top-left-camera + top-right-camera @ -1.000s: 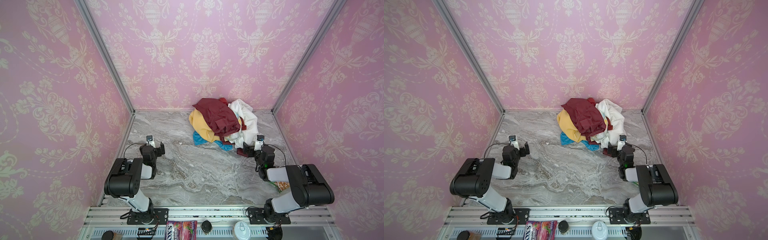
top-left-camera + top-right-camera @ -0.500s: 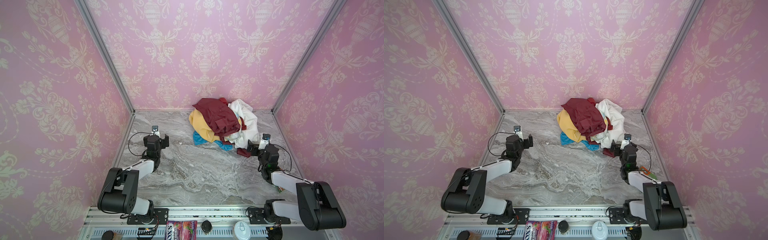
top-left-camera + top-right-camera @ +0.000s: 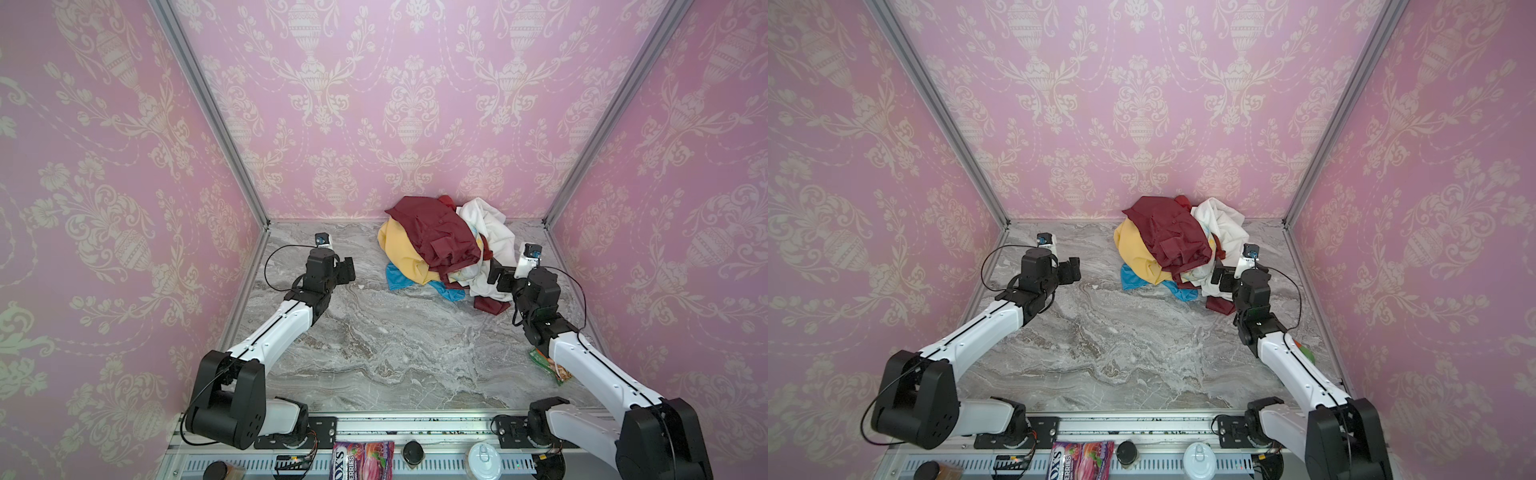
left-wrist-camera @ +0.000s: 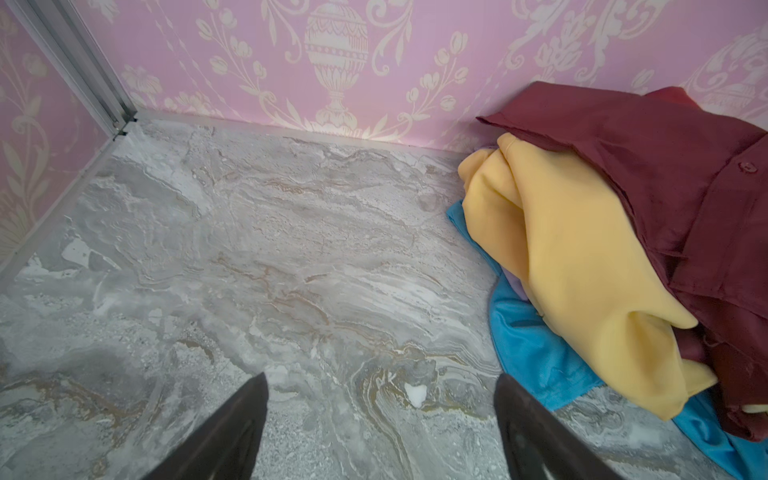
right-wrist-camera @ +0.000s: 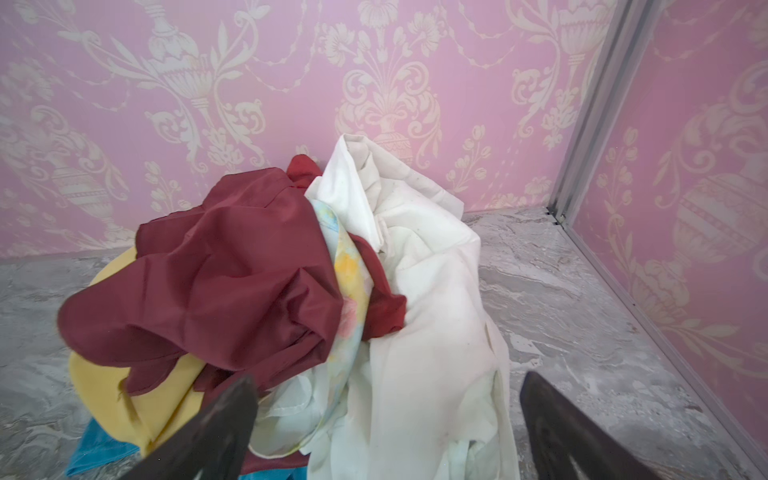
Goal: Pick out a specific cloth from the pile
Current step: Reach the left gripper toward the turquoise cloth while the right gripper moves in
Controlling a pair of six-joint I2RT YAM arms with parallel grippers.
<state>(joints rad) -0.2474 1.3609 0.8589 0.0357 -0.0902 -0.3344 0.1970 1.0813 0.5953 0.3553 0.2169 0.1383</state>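
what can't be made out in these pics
- Blue cloth: mostly buried under the yellow cloth and maroon cloth in every view; full extent unknown.
- Lilac cloth: only a sliver shows in the left wrist view, under the yellow cloth.
- Green packet: half hidden by the right arm in a top view; label unreadable.

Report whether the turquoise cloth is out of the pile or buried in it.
Buried. The turquoise cloth lies beneath the mustard-yellow cloth at the bottom of the pile; only its edges show on the table.

Walled in pink wallpaper (image 3: 415, 62) patterned with cream urns. Framed at back corners by silver posts (image 3: 210, 112). Floored with grey veined marble counter (image 3: 374, 340).
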